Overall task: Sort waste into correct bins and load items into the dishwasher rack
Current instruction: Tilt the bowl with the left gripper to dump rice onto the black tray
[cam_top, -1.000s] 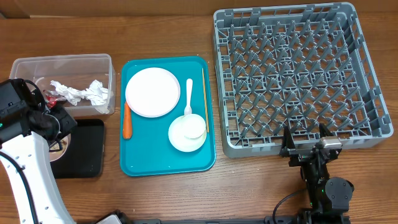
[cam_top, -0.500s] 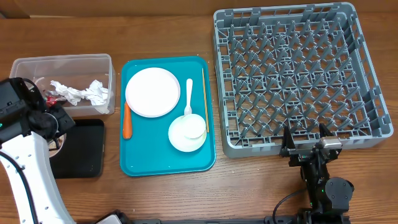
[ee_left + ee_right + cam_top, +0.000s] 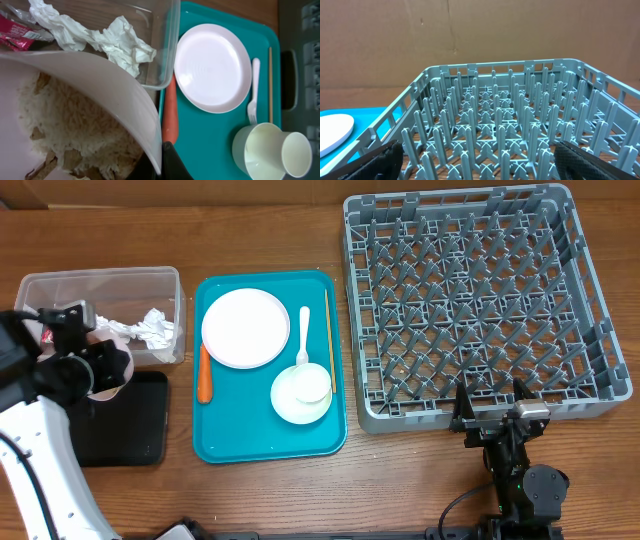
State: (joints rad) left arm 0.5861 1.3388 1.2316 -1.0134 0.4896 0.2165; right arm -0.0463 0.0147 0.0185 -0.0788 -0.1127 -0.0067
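The left jaws are clenched on the rim of the small pale pink bowl (image 3: 100, 95), which holds white rice grains (image 3: 75, 120) and beige food scraps (image 3: 42, 160). Just beyond them, the clear rectangular plastic tub (image 3: 172, 55) contains crumpled white tissues (image 3: 120, 45) and a red snack wrapper (image 3: 20, 39); its print is illegible. The right jaws are released and hold nothing. The large grey plastic dishwasher rack (image 3: 495, 140) stands directly ahead of them.

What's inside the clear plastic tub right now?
Crumpled white tissues and a red snack wrapper lie in the clear rectangular plastic tub. The small pale pink bowl covers part of it, so anything there is unseen.
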